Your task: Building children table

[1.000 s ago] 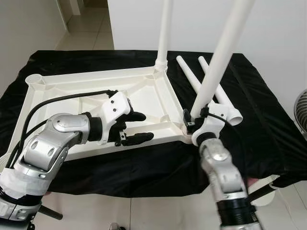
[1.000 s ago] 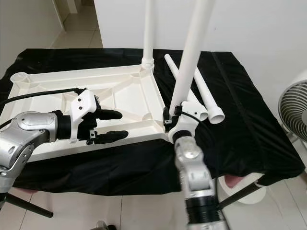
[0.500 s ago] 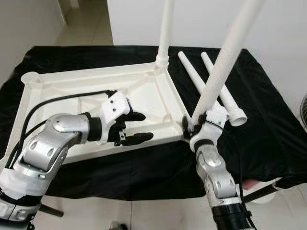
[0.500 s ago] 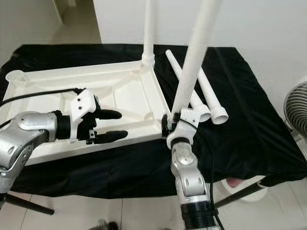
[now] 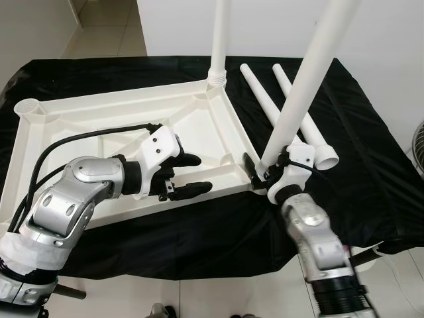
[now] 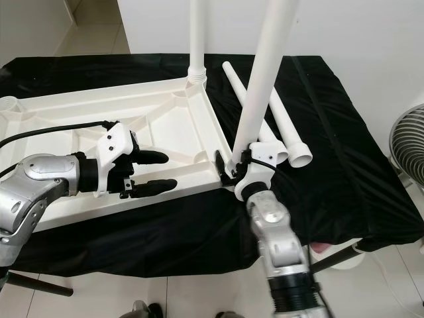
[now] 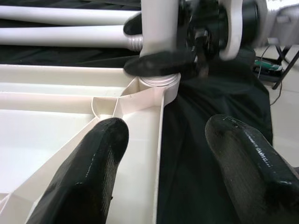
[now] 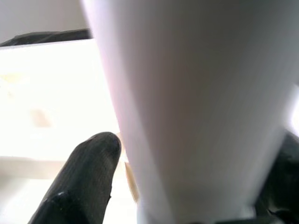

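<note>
The white plastic tabletop (image 5: 99, 112) lies upside down on a black cloth. One white leg (image 5: 218, 40) stands upright in its far right corner. My right gripper (image 5: 267, 169) is open around a second leg (image 5: 311, 73), low down, with the leg's base at the near right corner socket (image 7: 159, 83) and leaning a little to the right. Two loose legs (image 5: 265, 103) lie on the cloth to the right. My left gripper (image 5: 194, 174) is open, one finger (image 7: 88, 172) over the tabletop's inside and the other (image 7: 252, 163) over the cloth, astride the near rim.
The black cloth (image 5: 358, 152) covers a table that ends close in front of me. A white wall (image 6: 344, 26) stands behind it. A fan (image 6: 407, 142) is at the right edge, with a stand's black foot (image 6: 334, 258) below the cloth.
The head view has shifted slightly. My right forearm has swung a little with its fingers open around the leg at the corner. The left gripper holds the same pose.
</note>
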`<state>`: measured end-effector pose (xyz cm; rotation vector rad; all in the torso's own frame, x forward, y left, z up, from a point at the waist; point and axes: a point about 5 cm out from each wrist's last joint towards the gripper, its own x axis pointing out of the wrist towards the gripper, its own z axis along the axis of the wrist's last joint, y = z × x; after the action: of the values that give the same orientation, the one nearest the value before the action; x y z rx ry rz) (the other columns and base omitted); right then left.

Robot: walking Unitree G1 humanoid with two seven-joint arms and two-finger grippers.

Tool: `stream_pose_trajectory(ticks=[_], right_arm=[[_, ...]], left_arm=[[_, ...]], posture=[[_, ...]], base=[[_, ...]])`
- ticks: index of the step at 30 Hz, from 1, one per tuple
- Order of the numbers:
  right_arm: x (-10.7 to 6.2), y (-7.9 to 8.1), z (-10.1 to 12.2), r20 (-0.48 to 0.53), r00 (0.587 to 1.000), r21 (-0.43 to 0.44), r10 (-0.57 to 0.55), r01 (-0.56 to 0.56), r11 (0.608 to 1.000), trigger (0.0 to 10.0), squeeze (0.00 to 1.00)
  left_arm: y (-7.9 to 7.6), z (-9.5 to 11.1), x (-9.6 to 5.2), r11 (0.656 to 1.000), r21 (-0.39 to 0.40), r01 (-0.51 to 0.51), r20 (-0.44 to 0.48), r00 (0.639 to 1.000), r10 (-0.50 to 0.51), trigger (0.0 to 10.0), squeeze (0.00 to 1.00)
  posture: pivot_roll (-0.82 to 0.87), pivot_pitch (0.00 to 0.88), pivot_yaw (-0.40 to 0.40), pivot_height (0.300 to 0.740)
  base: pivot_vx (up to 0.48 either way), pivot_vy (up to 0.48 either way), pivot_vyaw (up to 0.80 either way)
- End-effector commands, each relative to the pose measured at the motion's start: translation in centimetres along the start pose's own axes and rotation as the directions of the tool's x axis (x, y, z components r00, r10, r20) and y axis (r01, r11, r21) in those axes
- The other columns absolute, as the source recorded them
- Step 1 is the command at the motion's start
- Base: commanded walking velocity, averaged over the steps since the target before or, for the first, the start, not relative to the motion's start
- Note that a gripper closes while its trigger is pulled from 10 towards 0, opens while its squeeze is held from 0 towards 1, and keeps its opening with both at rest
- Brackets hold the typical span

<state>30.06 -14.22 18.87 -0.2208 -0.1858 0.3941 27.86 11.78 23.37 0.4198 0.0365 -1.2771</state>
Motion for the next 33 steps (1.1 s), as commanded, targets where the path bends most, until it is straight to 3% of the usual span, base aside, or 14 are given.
stream_pose_trajectory(ticks=[1, 6, 11, 19, 21, 23, 30, 31, 33], right_arm=[[0.0, 0.5, 0.2, 0.006, 0.999, 0.011, 0.054, -0.054, 0.998, 10.0, 0.00], [-0.3, -0.3, -0.4, -0.055, 0.974, 0.007, 0.221, -0.221, 0.975, 10.0, 0.00], [0.3, -1.1, -0.2, -0.097, 0.911, -0.047, 0.402, -0.407, 0.912, 10.0, 0.00], [1.3, -2.2, 0.4, -0.115, 0.877, -0.077, 0.466, -0.475, 0.876, 10.0, 0.00], [1.6, -2.5, 0.6, -0.120, 0.862, -0.068, 0.492, -0.501, 0.863, 10.0, 0.00], [2.1, -2.9, 1.0, -0.115, 0.821, -0.021, 0.560, -0.565, 0.825, 10.0, 0.00], [2.7, -2.7, 1.0, -0.109, 0.781, 0.012, 0.614, -0.617, 0.787, 10.0, 0.00], [2.7, -2.5, 0.8, -0.110, 0.774, 0.018, 0.624, -0.626, 0.779, 0.0, 0.00], [2.6, -2.3, 0.7, -0.113, 0.766, 0.025, 0.632, -0.634, 0.773, 0.0, 0.00]], left_arm=[[-0.1, 0.5, 0.0, 1.000, 0.013, 0.017, 0.011, 1.000, -0.017, 10.0, 0.00], [-0.2, 0.8, 0.3, 0.999, 0.023, 0.027, 0.020, 0.999, -0.028, 10.0, 0.00], [-0.1, 1.0, 0.5, 0.999, 0.027, 0.027, 0.029, 0.999, -0.028, 10.0, 0.00], [0.0, 1.1, 0.3, 0.999, 0.026, 0.022, 0.029, 0.999, -0.023, 10.0, 0.00], [0.0, 1.1, 0.3, 0.999, 0.025, 0.022, 0.028, 0.999, -0.022, 10.0, 0.00], [0.0, 1.1, 0.3, 1.000, 0.024, 0.018, 0.026, 0.999, -0.019, 10.0, 0.00], [0.0, 1.0, 0.2, 1.000, 0.022, 0.018, 0.024, 1.000, -0.019, 10.0, 0.00], [0.0, 1.0, 0.2, 1.000, 0.023, 0.018, 0.023, 1.000, -0.018, 10.0, 0.00], [0.0, 1.0, 0.2, 1.000, 0.022, 0.017, 0.023, 1.000, -0.018, 10.0, 0.00]], posture=[[-0.01, 0.135, 0.032, 0.740], [-0.02, 0.129, 0.036, 0.740], [-0.02, 0.134, 0.040, 0.740], [-0.01, 0.138, 0.041, 0.740], [-0.01, 0.139, 0.041, 0.740], [-0.01, 0.140, 0.041, 0.740], [0.00, 0.140, 0.042, 0.740], [0.00, 0.140, 0.042, 0.740], [0.00, 0.141, 0.043, 0.740]], base=[[0.000, 0.000, 0.00], [0.000, 0.000, 0.00], [0.000, 0.000, 0.00], [0.000, 0.000, 0.00], [0.000, 0.000, 0.00], [0.000, 0.000, 0.00], [0.000, 0.000, 0.00], [0.000, 0.000, 0.00], [0.000, 0.000, 0.00]])
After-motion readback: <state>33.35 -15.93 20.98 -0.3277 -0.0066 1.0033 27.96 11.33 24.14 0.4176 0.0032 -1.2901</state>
